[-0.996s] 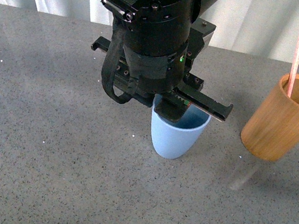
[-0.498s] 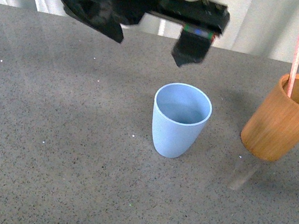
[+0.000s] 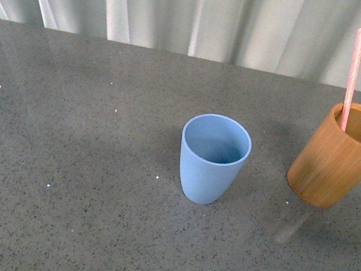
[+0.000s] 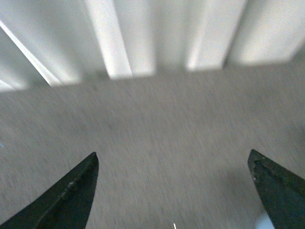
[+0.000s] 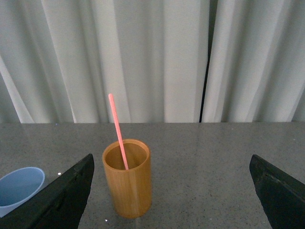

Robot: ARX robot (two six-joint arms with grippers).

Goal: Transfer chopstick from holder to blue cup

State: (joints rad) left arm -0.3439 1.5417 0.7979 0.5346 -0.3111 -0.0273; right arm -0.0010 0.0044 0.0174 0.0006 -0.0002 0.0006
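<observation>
**Standing at the start, nothing lifted yet**

By the look of things the transfer has not begun. The chopstick [image 3: 352, 73] stands in the holder [image 3: 333, 167], its lower end inside and most of its length rising above the rim. The blue cup [image 3: 210, 164] sits near the holder on the bench [image 3: 55, 191], apart from it, and its inside looks empty. Everything is left to do: reach the stick, close on it, draw it up clear of the rim, carry it across and let it down into the cup.

The front view gives the layout, cup and holder together before the curtain [image 3: 219, 18], but shows only the tips of the left pincer, at its upper left edge.

The right wrist view supplies what that one lacks. The right pincer [image 5: 171, 157] is spread wide with nothing between its fingers, and it faces the holder from some way off. The stick leans inside the holder, and an edge of the blue cup shows beside one finger.

The left wrist view is blurred. The left pincer [image 4: 171, 153] is likewise spread wide and holds nothing, with bench and curtain ahead of it and a bit of the blue cup at the lower right by one finger. Neither the holder nor the stick appears there.
</observation>
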